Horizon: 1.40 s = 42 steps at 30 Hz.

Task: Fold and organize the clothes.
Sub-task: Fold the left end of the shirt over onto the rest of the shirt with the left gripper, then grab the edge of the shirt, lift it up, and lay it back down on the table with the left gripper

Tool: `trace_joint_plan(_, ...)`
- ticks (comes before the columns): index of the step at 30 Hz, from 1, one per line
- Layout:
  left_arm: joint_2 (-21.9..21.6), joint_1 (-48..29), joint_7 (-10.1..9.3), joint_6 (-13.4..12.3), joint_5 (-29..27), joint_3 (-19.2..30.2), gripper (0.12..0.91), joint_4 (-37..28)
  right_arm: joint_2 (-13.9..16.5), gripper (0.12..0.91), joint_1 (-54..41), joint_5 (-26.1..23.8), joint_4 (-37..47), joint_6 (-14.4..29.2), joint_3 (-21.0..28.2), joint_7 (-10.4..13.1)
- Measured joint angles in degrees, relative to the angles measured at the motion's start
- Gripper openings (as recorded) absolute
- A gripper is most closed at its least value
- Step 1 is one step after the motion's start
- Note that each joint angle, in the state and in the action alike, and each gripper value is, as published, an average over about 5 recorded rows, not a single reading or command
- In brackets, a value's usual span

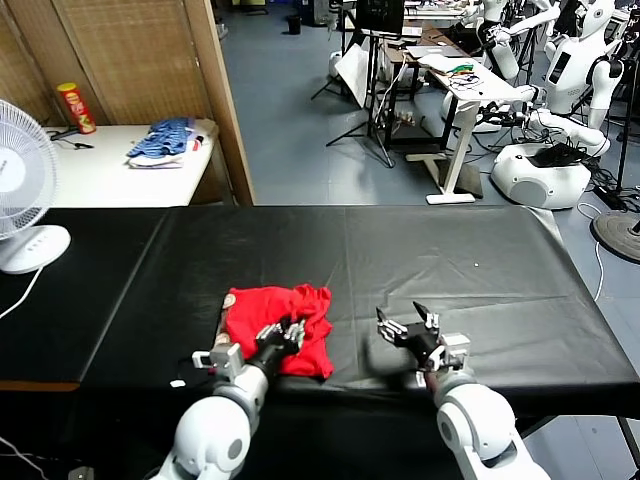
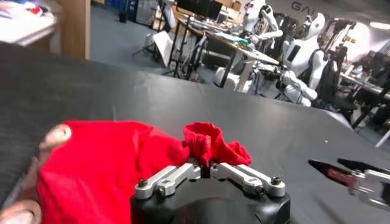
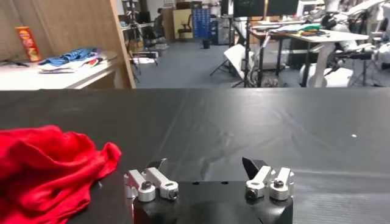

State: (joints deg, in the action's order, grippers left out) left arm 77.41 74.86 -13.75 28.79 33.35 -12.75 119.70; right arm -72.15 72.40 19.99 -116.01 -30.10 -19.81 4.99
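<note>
Two grippers sit nearest: left gripper (image 1: pixel 283 334), fingers partly apart on the partly folded bright red cotton T-shirt (image 1: pixel 275 328); right gripper (image 1: pixel 407 325), at three o'clock, fingers apart. White fan (image 1: pixel 22 190) at ten o'clock; blue striped cloth pile (image 1: pixel 160 142) beyond.

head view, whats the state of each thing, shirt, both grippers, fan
shirt: partly folded into a rough square on the black table, rumpled at its right side
left gripper: just right of the shirt's middle, over the cloth
right gripper: open, empty, apart from the shirt
fan: upright at the table's left end
</note>
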Motion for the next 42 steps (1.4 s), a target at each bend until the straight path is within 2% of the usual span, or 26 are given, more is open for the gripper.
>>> trace_joint_plan(3, 2.07, -0.31, 0.78, -0.52, 1.05, 0.47, 0.67, 0.36, 0.32, 0.798, -0.95, 0.29, 0.58, 0.14, 0.92, -1.06)
trace_joint_plan(6, 3.38, -0.76, 2.29, -1.53, 2.64, 0.14, 0.772, 1.16, 0.64, 0.798, -2.17, 1.25, 1.15, 0.43, 2.16, -2.73)
trace_joint_plan(11, 2.36, -1.2, 4.35, -2.98, 1.14, -2.76, 0.797, 2.88, 1.05, 0.798, -4.68, 2.99, 2.21, 2.21, 5.33, -6.19)
trace_joint_plan(14, 0.51, -0.85, 4.57, -4.5, -2.29, -5.0, 0.798, 2.91, 0.77, 0.798, -7.02, 3.11, 3.4, 3.12, 8.45, -7.73)
trace_joint_plan(17, -1.6, 0.06, 4.39, -6.05, -5.31, -7.33, 0.798, 2.23, 0.23, 0.798, -9.84, 2.1, 5.02, 3.26, 12.25, -8.05)
trace_joint_plan(20, -2.75, 1.29, 4.3, -6.67, -6.78, -9.61, 0.798, 1.4, -0.51, 0.798, -12.72, -0.7, 7.21, 2.27, 16.19, -7.24)
trace_joint_plan(24, -2.8, 2.53, 4.28, -7.23, -7.76, -11.94, 0.798, 0.21, -1.4, 0.798, -14.79, -6.51, 10.14, 0.56, 19.83, -4.24)
trace_joint_plan(29, -2.42, 3.23, 4.61, -7.67, -8.03, -13.79, 0.798, -1.26, -1.97, 0.798, -14.22, -15.73, 10.85, 1.24, 20.28, 0.56)
trace_joint_plan(32, -2.41, 3.32, 5.01, -8.08, -7.84, -14.71, 0.798, -2.25, -2.23, 0.798, -12.94, -19.01, 9.84, 1.37, 19.35, 2.71)
trace_joint_plan(34, -2.34, 3.37, 5.37, -8.38, -7.53, -15.22, 0.798, -2.99, -2.31, 0.798, -12.04, -20.31, 9.28, 0.9, 18.65, 3.17)
trace_joint_plan(38, -1.94, 3.6, 6.06, -8.65, -5.87, -15.85, 0.798, -4.46, -2.23, 0.798, -10.4, -21.85, 9.1, -0.69, 17.39, 2.45)
trace_joint_plan(42, -1.43, 3.64, 6.45, -9.21, -4.1, -16.65, 0.798, -6.11, -2.19, 0.798, -8.94, -20.26, 8.36, -0.16, 15.94, 1.87)
